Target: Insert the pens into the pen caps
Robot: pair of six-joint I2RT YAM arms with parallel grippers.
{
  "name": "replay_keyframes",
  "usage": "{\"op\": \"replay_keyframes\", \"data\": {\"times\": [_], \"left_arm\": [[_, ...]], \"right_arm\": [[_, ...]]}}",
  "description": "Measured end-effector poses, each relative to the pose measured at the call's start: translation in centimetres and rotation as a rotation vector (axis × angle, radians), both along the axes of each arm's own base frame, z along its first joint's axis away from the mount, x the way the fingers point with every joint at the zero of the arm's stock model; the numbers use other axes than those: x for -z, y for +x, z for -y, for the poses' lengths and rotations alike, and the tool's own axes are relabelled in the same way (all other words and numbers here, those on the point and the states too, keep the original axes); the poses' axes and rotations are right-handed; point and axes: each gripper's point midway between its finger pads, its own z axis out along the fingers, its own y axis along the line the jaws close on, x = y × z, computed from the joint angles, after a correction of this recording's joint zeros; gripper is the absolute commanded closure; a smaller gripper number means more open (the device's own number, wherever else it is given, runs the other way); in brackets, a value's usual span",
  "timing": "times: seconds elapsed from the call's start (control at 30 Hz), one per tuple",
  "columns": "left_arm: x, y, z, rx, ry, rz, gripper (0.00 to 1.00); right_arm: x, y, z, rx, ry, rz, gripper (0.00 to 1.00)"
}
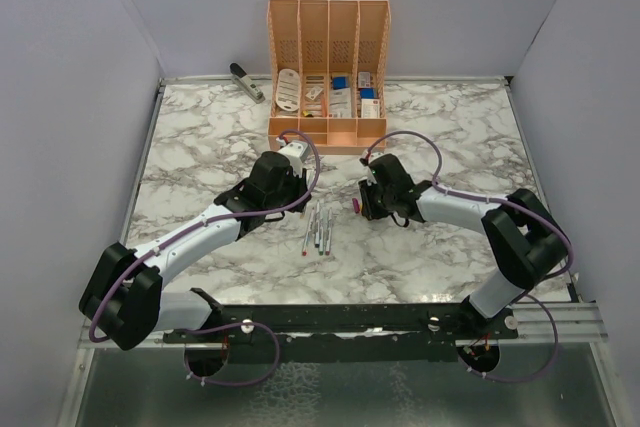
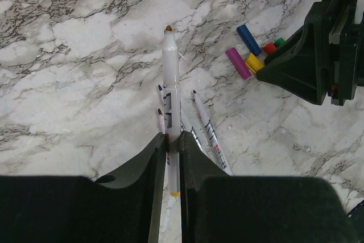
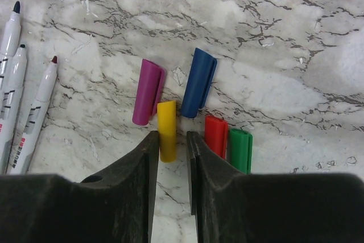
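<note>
My left gripper [image 2: 173, 140] is shut on a whitish pen [image 2: 171, 72] with a yellow tail end, held above the table, tip pointing away. Four more pens [image 1: 318, 227] lie side by side on the marble; three of their coloured tips show at the left of the right wrist view [image 3: 37, 112]. The pen caps lie in a cluster: purple [image 3: 147, 91], blue [image 3: 198, 82], yellow [image 3: 167, 126], red [image 3: 215, 135], green [image 3: 240, 149]. My right gripper [image 3: 172, 140] is low over them, narrowly open, straddling the yellow cap. The cap touches the left finger, with a gap at the right finger.
An orange organiser [image 1: 327, 72] with stationery stands at the back centre, a grey stapler [image 1: 246, 81] to its left. Grey walls close in the table on three sides. The right arm's gripper body [image 2: 307, 61] sits just right of the caps.
</note>
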Motion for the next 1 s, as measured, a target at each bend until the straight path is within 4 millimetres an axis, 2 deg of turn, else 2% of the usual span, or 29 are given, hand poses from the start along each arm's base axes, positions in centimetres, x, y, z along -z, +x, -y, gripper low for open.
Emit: {"op": "replay_keyframes", "data": {"times": [0.53, 0.67, 1.0], "left_arm": [[0.3, -0.2, -0.1, 0.000, 0.005, -0.008, 1.00], [0.4, -0.2, -0.2, 0.000, 0.007, -0.011, 1.00], [0.5, -0.3, -0.2, 0.000, 0.009, -0.012, 1.00]], "right_arm": [[0.1, 0.6, -0.8, -0.006, 0.001, 0.000, 0.75], [0.1, 1.0, -1.0, -0.003, -0.001, 0.000, 0.98], [0.1, 1.1, -1.1, 0.007, -0.005, -0.005, 0.98]]}}
